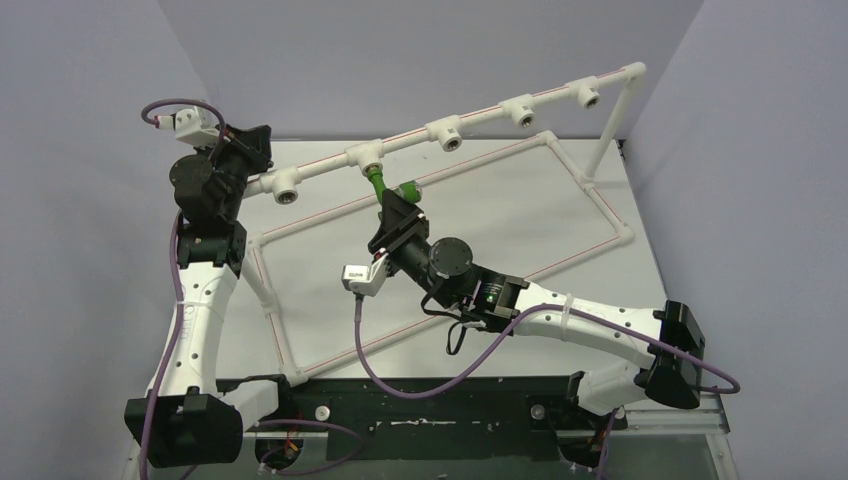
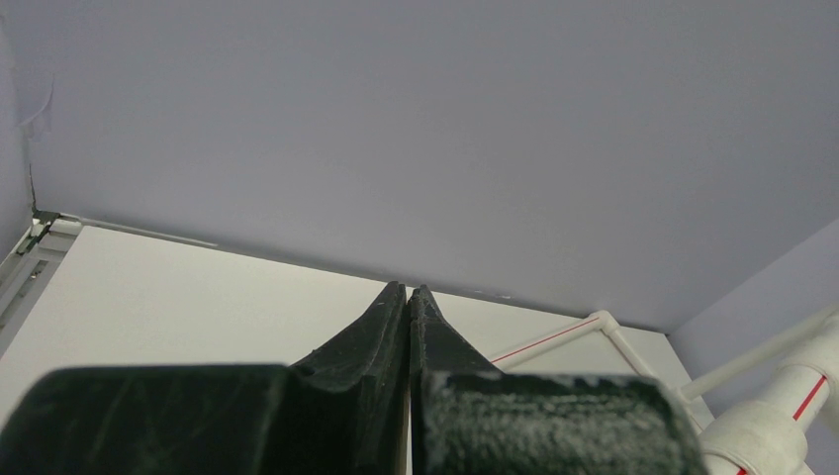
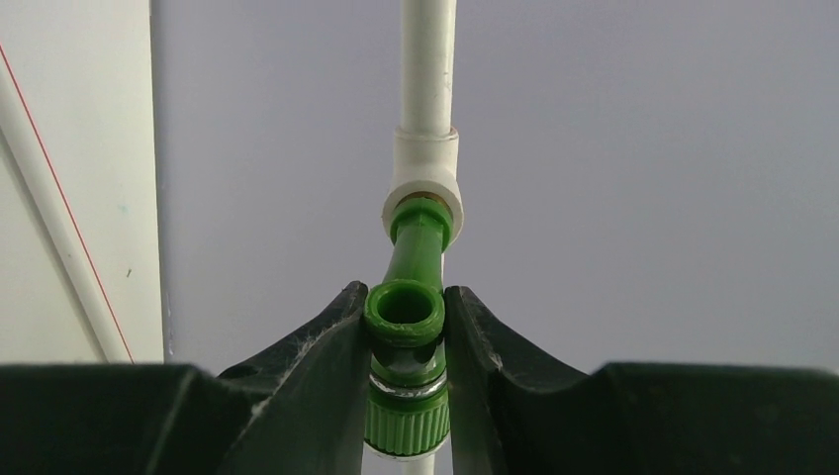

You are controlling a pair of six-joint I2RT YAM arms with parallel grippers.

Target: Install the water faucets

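Right gripper (image 3: 406, 327) pinches the green faucet (image 3: 419, 247), its end in a white tee fitting (image 3: 423, 166); left gripper (image 2: 409, 293) is pressed together, empty, near the far-left corner of the table (image 1: 480, 235).

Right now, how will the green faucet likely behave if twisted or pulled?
The green faucet looks like rigid moulded plastic, so probably stiff and light. Its smooth round body may slip in the right gripper. Seated in the white tee, it likely resists pulling.

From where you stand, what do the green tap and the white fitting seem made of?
Green tap: likely moulded plastic, even colour, slight gloss, ribbed collar. White fitting: probably matt plastic like its pipe; the brassy ring at its mouth may be metal.
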